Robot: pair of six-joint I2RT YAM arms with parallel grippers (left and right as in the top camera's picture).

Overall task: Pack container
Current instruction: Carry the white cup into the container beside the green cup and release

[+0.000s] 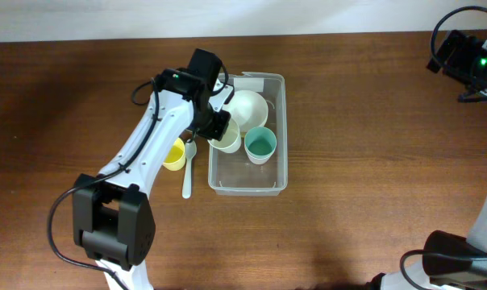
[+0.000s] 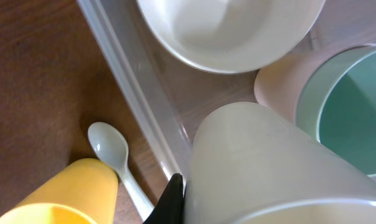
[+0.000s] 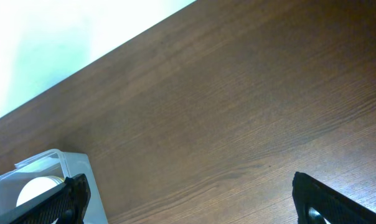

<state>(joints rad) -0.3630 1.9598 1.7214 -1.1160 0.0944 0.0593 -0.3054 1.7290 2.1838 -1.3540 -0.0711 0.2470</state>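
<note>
— Left gripper (image 1: 220, 129) first: what do we make of it?
— We see it over the left edge of the container (image 1: 248, 190), clenched on a cream cup (image 1: 226, 142). In the left wrist view that cup fills the lower right, with one black finger (image 2: 172, 200) against its side. The other finger is hidden from us, and we cannot tell whether the cup touches the floor of the container.
— Where does the container sit?
— Just right of centre in the overhead view, on the brown table (image 1: 372, 161), with its long side running up and down the frame. Inside we count a white bowl (image 1: 249, 109) in the upper half and a teal cup (image 1: 260, 145) below it, nearer the right wall. The cream cup is beside the teal one, against the left wall.
— Anything outside it?
— A yellow cup (image 1: 174, 155) and a white spoon (image 1: 187, 173) sit on the table just left of the container, partly under the left arm.
— And the right gripper (image 3: 189, 193)?
— Its fingers stand wide apart at the lower corners of the right wrist view, holding nothing, well apart from the container.
</note>
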